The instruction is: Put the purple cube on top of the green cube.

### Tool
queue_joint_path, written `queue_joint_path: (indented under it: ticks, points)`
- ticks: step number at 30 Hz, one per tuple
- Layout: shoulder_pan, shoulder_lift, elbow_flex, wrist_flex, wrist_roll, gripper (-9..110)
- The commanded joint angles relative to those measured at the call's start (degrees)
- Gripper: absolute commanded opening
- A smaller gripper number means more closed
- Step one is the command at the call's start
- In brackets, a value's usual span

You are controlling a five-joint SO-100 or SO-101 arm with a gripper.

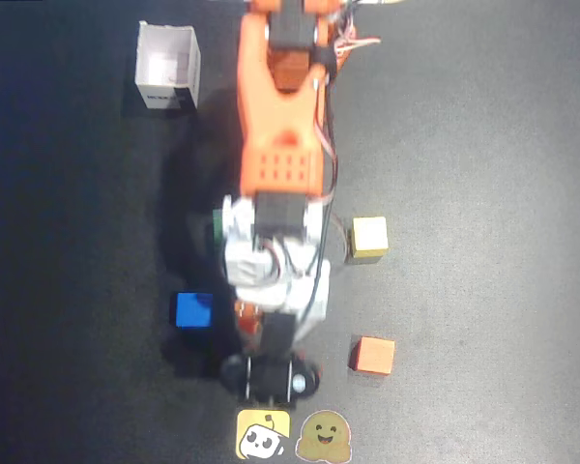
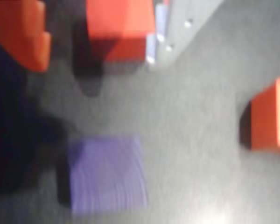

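Gripper (image 1: pixel 244 317) is hanging over the table's (image 1: pixel 483 135) middle in the overhead view, and whether its fingers are spread cannot be told. Working left to right, a white box (image 1: pixel 168 66) is sitting near the far edge, a blue cube (image 1: pixel 193 311) beside the arm, the green cube (image 1: pixel 217 230) peeking out under it. Wrist view is showing the purple cube (image 2: pixel 107 173), blurred, lying free on the table.

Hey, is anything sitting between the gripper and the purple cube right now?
Nothing visible. In the blurred wrist view, only bare dark table lies between the open gripper and the purple cube below it. The orange cube sits well off to the right, out of that path.
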Motion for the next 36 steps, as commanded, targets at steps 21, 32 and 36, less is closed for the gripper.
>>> queue_joint_path:
  ticks: [21, 32, 36]
  points:
    - [-1.14, -20.48, -27.6, 3.96, 1.58, 24]
    - [-1.93, -41.57, -62.49, 22.76, -1.58, 23]
    - [-1.76, -56.6, -88.68, 30.85, -3.78, 23]
